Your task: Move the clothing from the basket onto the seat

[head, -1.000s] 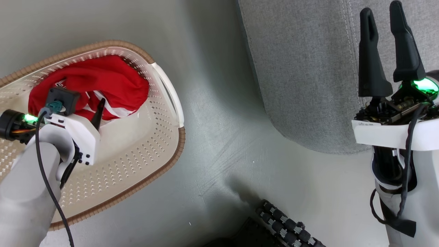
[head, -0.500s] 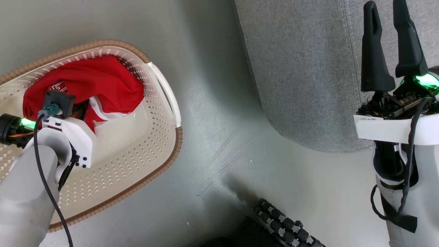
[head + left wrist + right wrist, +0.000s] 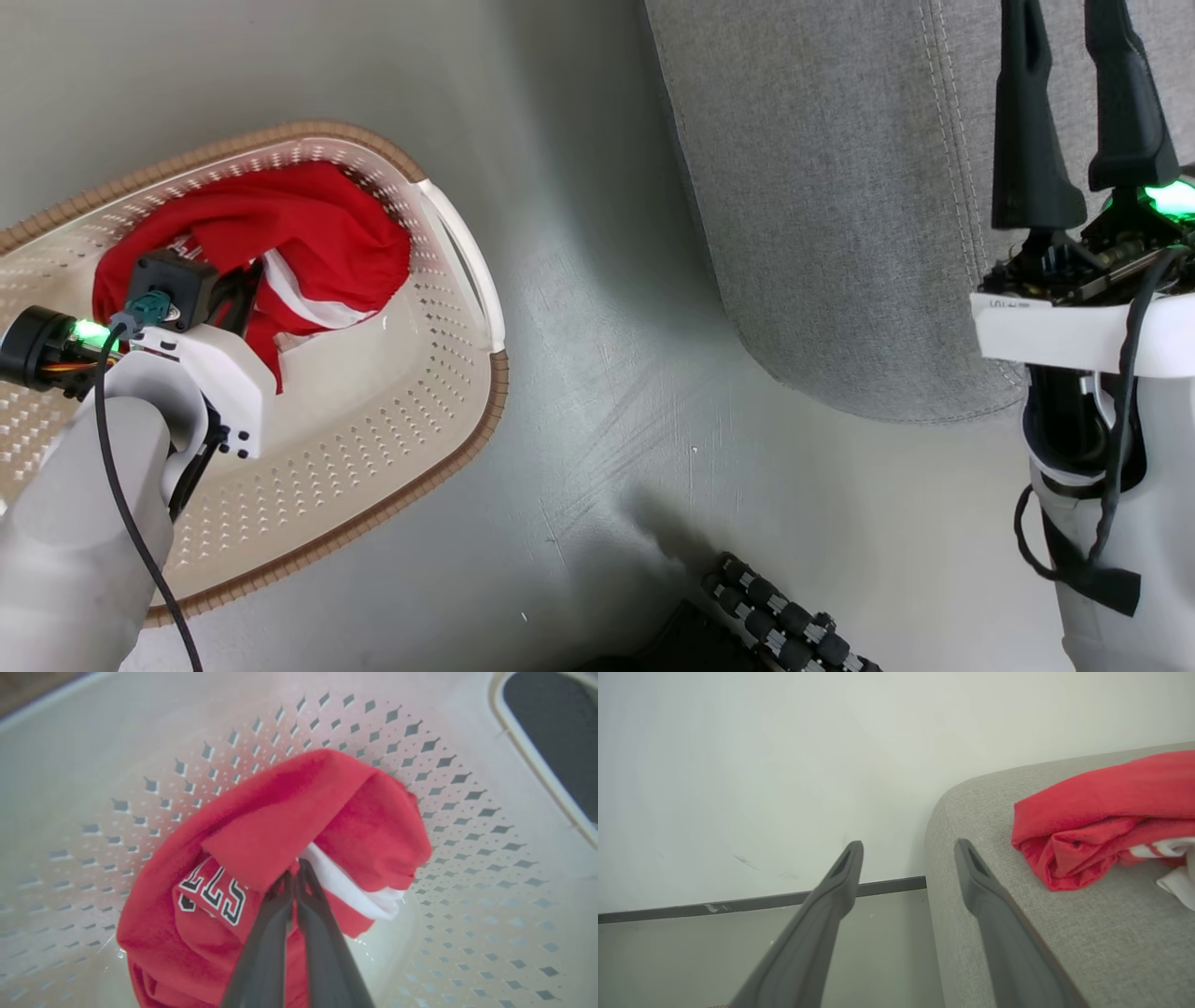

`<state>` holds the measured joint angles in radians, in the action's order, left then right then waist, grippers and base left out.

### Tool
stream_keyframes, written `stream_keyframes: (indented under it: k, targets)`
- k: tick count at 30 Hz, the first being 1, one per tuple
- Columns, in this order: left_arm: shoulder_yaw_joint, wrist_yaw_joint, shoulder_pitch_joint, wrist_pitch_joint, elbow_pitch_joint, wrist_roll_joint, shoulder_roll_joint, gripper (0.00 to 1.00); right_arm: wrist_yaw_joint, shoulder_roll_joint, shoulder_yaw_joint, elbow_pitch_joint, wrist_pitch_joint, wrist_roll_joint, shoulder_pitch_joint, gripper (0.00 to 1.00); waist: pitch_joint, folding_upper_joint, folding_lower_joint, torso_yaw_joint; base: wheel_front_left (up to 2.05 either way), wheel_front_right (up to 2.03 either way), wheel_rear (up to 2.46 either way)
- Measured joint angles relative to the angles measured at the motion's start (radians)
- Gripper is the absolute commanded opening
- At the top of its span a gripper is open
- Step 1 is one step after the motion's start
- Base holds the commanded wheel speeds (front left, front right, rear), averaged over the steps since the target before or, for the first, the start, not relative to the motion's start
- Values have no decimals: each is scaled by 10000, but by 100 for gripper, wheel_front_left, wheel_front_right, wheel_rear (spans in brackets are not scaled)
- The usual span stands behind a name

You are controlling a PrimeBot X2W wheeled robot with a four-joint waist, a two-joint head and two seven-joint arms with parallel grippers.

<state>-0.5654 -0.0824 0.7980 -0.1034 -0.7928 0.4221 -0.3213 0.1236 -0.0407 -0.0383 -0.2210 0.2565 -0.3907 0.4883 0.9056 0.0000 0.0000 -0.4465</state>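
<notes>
A cream basket with a brown rim stands on the floor at the left. Inside it lies a red garment with a white stripe. My left gripper reaches down into the basket and is shut on a fold of that garment; its two fingers press together at the red and white fabric beside white lettering. My right gripper is open and holds nothing above the grey seat, its tips cut by the frame's top. A second red garment lies crumpled on the seat, right of my open right gripper.
Bare grey floor separates the basket from the seat's rounded corner. A black ribbed part of my base sits at the bottom middle. A pale wall with a dark baseboard stands behind the seat.
My left gripper has shut on the red garment and drawn its fold together, so the white stripe shows more. The right gripper has edged further up over the seat. The camera shifted slightly.
</notes>
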Motion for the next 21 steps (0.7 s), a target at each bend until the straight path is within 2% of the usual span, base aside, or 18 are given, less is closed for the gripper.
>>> stream_keyframes:
  k: [14,21]
  targets:
    - [-316,-263,-103,-984,207,92,341,0,0,-2,209,119,0,159,142,100,-729,0,0,318,0,0,0]
    - [-353,-274,-409,-1243,407,198,435,0,0,-2,219,295,0,669,139,100,-1234,0,0,540,0,0,0]
